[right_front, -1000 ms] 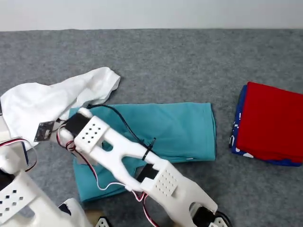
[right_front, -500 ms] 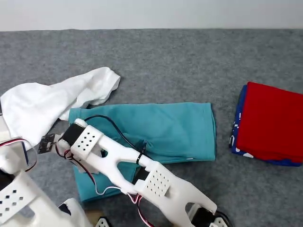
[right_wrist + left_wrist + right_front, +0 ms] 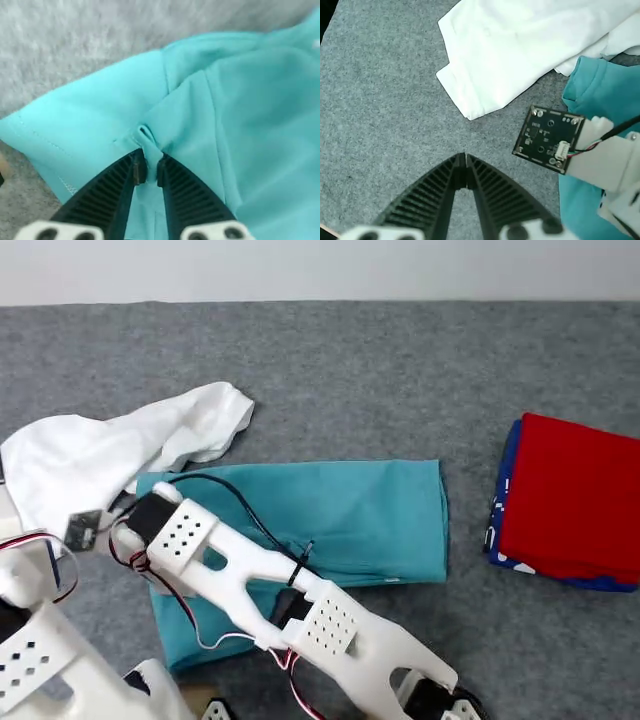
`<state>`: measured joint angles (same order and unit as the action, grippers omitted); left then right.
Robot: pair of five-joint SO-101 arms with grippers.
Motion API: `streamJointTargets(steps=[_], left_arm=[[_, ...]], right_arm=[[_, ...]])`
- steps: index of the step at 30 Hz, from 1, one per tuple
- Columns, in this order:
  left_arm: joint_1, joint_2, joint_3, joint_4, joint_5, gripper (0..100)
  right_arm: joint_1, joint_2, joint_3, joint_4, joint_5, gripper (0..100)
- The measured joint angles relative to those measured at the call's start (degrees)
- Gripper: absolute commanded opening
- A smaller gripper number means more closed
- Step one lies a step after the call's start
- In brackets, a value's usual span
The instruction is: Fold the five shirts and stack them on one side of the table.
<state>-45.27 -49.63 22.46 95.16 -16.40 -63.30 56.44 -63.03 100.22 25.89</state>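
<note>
A teal shirt lies partly folded in the middle of the grey mat. My right arm stretches across it to its left end. In the right wrist view my right gripper is shut on a small pinch of the teal shirt near a seam. A crumpled white shirt lies at the far left. My left gripper hangs shut over bare mat with nothing in it, a little short of the white shirt. A folded red shirt rests on a folded blue one at the right.
The right arm's camera board and cables sit between my left gripper and the teal shirt's corner. My left arm stands at the front left. Open grey mat runs along the back.
My right arm has shifted to the left with the fabric in its grip, and the whole teal shirt has slid slightly leftward. The left arm has stayed in place.
</note>
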Motion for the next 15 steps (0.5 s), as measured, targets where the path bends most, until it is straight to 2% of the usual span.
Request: streamJointTargets(steps=[5,9,15], left_arm=[[0.00,0.00,0.00,0.00,0.00,0],[0.00,0.00,0.00,0.00,0.00,0],[0.00,0.00,0.00,0.00,0.00,0]], right_arm=[[0.79,0.00,-3.60,0.00,0.00,1.7],[1.32,0.00,-3.43,0.00,0.00,7.3],[1.32,1.14,-2.64,0.00,0.09,3.3]])
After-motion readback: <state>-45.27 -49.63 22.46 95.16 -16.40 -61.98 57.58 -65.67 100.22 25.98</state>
